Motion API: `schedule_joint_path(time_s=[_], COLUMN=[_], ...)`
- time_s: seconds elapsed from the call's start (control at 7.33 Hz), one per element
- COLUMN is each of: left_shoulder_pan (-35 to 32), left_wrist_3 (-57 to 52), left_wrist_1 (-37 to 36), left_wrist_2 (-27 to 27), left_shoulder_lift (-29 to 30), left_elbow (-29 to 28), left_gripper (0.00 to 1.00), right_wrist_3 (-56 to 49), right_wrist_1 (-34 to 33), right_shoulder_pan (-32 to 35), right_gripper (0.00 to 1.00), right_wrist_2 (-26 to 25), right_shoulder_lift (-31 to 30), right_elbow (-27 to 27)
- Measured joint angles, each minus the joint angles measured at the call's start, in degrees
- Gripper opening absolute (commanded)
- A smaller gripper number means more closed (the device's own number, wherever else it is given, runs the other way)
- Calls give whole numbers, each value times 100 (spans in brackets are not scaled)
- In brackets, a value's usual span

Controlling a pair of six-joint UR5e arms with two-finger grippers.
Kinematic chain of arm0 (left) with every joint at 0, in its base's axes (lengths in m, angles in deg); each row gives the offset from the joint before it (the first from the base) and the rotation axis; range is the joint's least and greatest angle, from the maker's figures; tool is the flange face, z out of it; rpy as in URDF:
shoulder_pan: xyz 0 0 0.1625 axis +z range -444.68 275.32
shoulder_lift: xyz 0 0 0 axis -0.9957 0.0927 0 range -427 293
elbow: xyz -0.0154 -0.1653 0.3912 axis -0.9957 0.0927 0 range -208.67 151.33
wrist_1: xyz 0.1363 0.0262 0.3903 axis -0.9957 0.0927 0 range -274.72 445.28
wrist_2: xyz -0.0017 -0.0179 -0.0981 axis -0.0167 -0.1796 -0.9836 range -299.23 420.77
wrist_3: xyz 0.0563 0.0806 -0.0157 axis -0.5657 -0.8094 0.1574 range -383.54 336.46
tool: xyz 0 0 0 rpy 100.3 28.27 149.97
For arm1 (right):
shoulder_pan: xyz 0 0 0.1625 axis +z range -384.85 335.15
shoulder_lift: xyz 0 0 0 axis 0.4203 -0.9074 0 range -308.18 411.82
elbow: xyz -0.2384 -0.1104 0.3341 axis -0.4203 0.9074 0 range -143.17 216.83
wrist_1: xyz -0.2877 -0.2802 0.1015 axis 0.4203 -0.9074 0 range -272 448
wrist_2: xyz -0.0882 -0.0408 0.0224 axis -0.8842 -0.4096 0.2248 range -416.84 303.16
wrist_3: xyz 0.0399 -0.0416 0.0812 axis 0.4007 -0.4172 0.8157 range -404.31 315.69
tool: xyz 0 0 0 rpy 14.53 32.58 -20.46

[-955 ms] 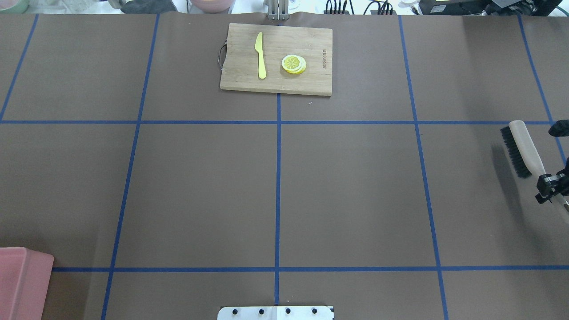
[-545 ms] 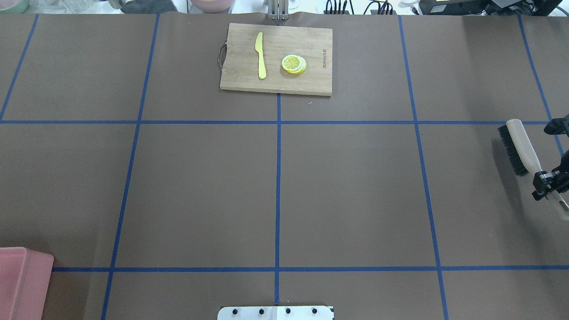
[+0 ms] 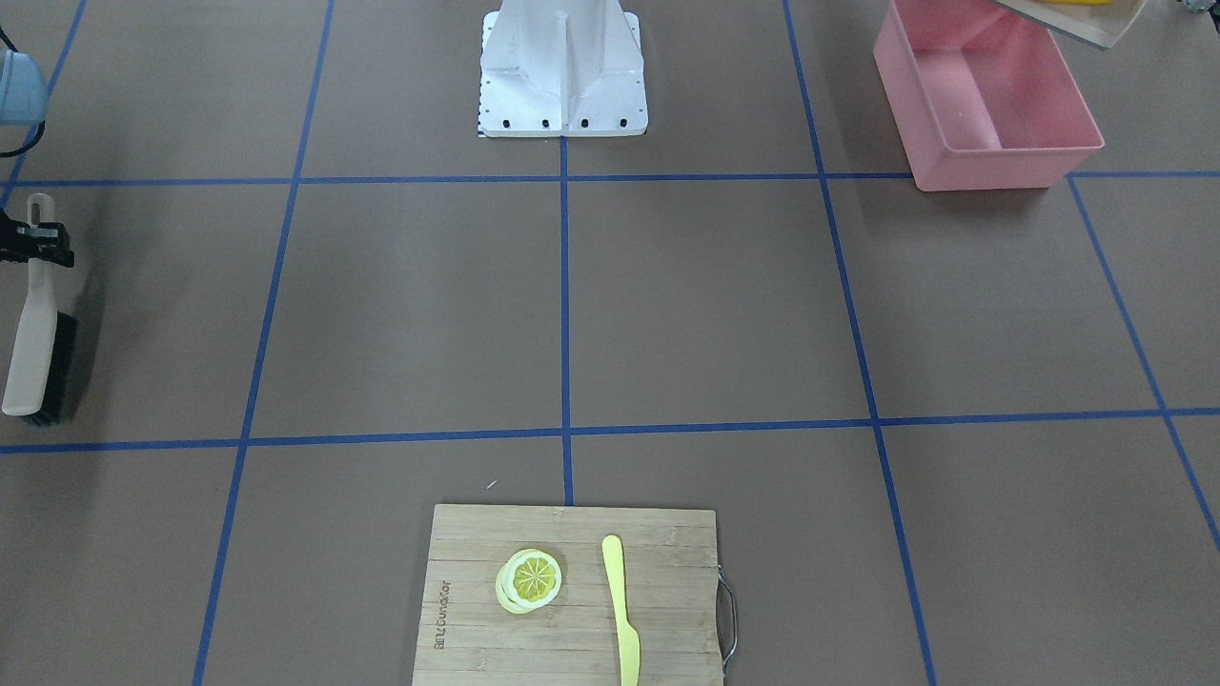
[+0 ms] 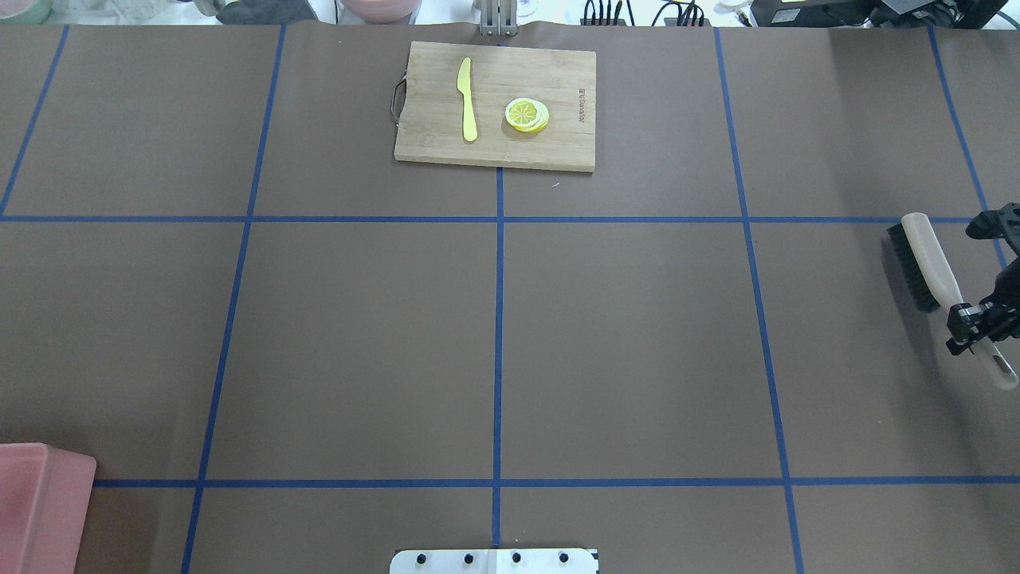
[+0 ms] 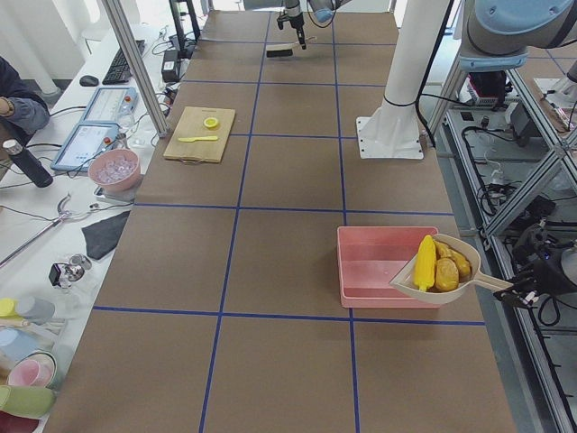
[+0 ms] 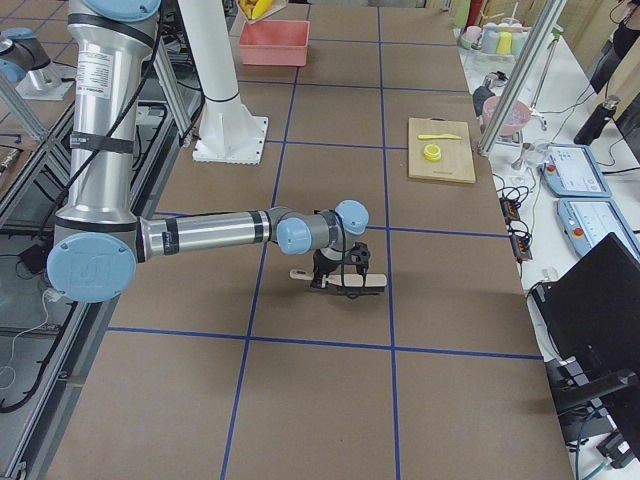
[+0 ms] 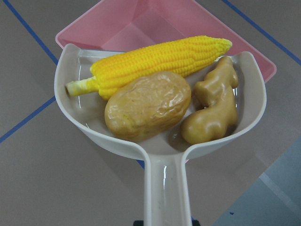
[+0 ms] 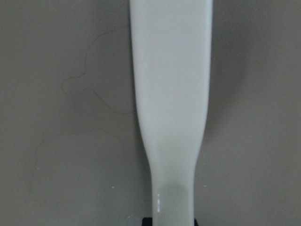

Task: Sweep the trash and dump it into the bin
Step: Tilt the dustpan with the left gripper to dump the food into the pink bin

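Note:
My left gripper [image 5: 523, 290] is shut on the handle of the beige dustpan [image 7: 164, 160]. It holds the pan above the near end of the pink bin [image 7: 131, 23], as the exterior left view shows with the bin [image 5: 361, 280] under the pan. In the pan lie the yellow corn cob [image 7: 155, 63], the brown potato [image 7: 148, 106] and the tan ginger root [image 7: 211, 108]. My right gripper [image 4: 968, 323] is shut on the handle of a white brush [image 4: 924, 255] with black bristles, at the table's right edge.
A wooden cutting board [image 4: 494, 104] at the far middle carries a yellow knife [image 4: 467, 100] and a lemon slice [image 4: 527, 115]. The robot's white base [image 3: 562, 76] stands at the near middle. The bin's corner [image 4: 40, 502] shows at the overhead view's lower left.
My right gripper has moved the brush a little away from the robot and slightly inward over the table. The bin's corner and the cutting board have not moved.

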Motion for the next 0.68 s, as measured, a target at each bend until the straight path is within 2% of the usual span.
schedule_joint_path(time_s=[0.55,0.68], left_shoulder_pan=[179,216], left_wrist_3=[-471,-604], left_wrist_1=[-554,-752], left_wrist_2=[35,69], left_shoulder_lift=[-53,-68], left_elbow=[322,421], left_gripper=[0,0], right_wrist_3=[13,14], right_wrist_1=[32,40], right_shoulder_pan=[-46,-52], right_gripper=[0,13], right_wrist_2=[16,24], right_shoulder_lift=[87,111], right_elbow=[126,175])
